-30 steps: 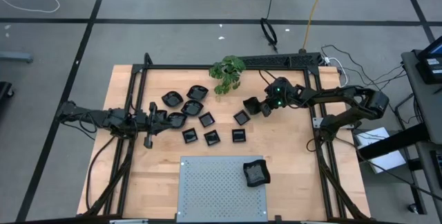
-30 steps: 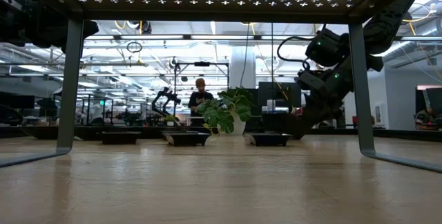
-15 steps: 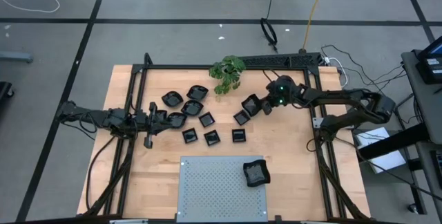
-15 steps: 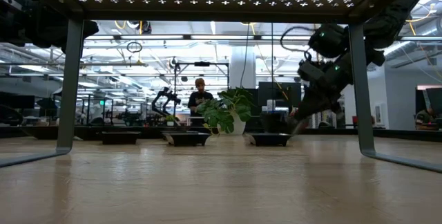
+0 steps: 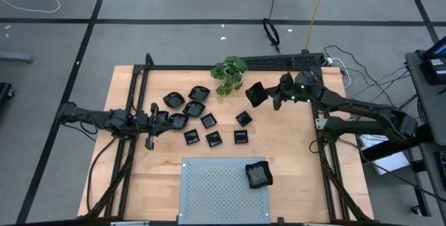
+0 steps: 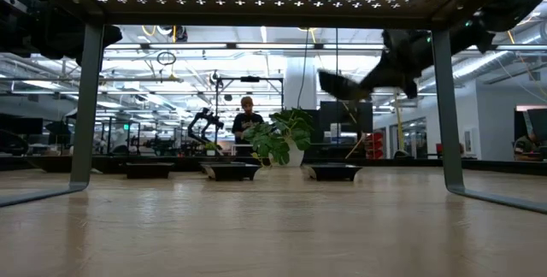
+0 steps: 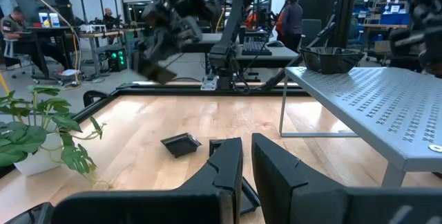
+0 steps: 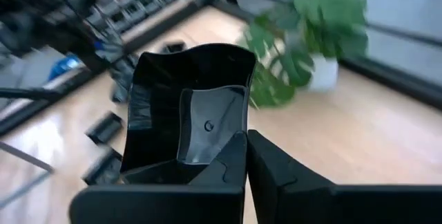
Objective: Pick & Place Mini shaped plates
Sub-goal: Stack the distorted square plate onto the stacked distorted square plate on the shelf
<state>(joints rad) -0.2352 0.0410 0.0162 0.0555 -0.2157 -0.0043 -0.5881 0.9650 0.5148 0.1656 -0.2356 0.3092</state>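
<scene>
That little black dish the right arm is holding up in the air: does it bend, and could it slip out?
The black dish probably stays stiff: pinched by one edge in the right hand, it keeps its shape. It seems light, hanging clear of the table. Its glossy surface hints it could slip in such a narrow pinch.

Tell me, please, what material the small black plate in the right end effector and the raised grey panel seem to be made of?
The plate held by the right end effector looks like glossy black moulded plastic, possibly glazed ceramic: smooth, with soft reflections. The grey panel looks like matte painted metal sheet: thin, flat, evenly perforated, on slim legs.
</scene>
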